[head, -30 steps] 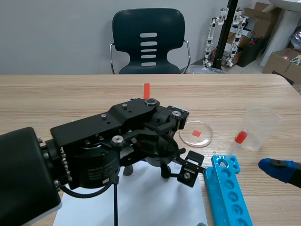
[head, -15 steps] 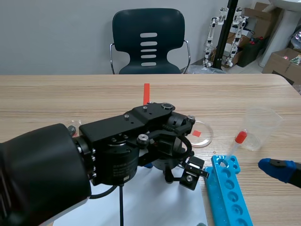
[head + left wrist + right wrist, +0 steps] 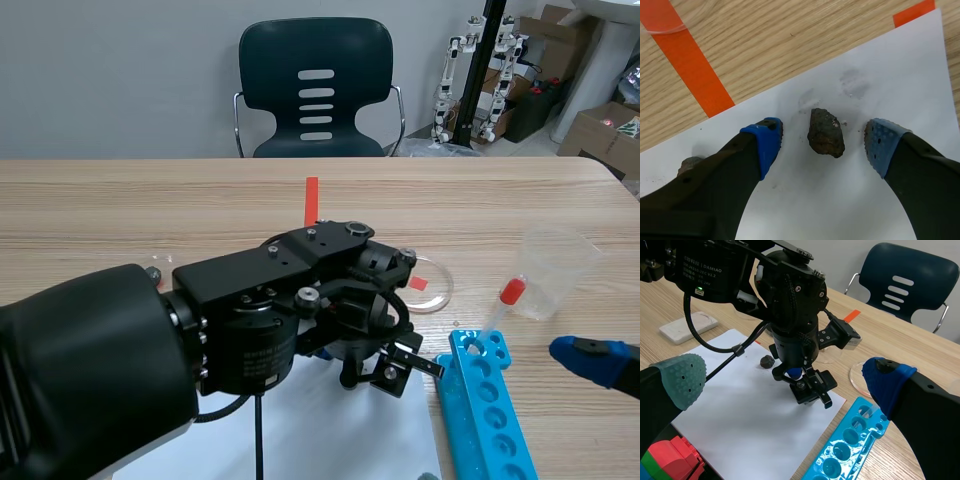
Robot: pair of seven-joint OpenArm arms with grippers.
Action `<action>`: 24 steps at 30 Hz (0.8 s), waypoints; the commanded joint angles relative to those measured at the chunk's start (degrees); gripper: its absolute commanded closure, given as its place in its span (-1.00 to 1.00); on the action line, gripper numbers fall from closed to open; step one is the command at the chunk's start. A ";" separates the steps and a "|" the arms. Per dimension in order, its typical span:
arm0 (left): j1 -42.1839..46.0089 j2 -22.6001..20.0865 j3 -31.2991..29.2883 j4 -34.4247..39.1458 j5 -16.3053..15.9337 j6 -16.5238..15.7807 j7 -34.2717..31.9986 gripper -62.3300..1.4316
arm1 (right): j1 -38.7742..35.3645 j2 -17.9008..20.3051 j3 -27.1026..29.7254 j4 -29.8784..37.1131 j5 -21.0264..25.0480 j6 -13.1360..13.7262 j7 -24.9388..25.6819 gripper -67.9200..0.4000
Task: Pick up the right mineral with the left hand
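Left arm point(image 3: 260, 320) slid right through frame centre. Its gripper point(image 3: 823, 140) is closing, mineral point(image 3: 826, 132) dead between pads point(image 3: 767, 142), long axis across closing line.

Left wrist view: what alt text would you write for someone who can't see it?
A dark, rough mineral lies on a white paper sheet between the blue-padded fingers of the open left gripper, touching neither. A second stone peeks out beside one finger, and orange tape crosses the wooden table beyond the sheet.
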 commanded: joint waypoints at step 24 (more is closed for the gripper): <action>-0.76 1.25 0.15 0.61 -0.42 -0.09 0.13 0.64 | 0.22 0.26 0.15 0.66 0.66 -0.02 1.05 -1.00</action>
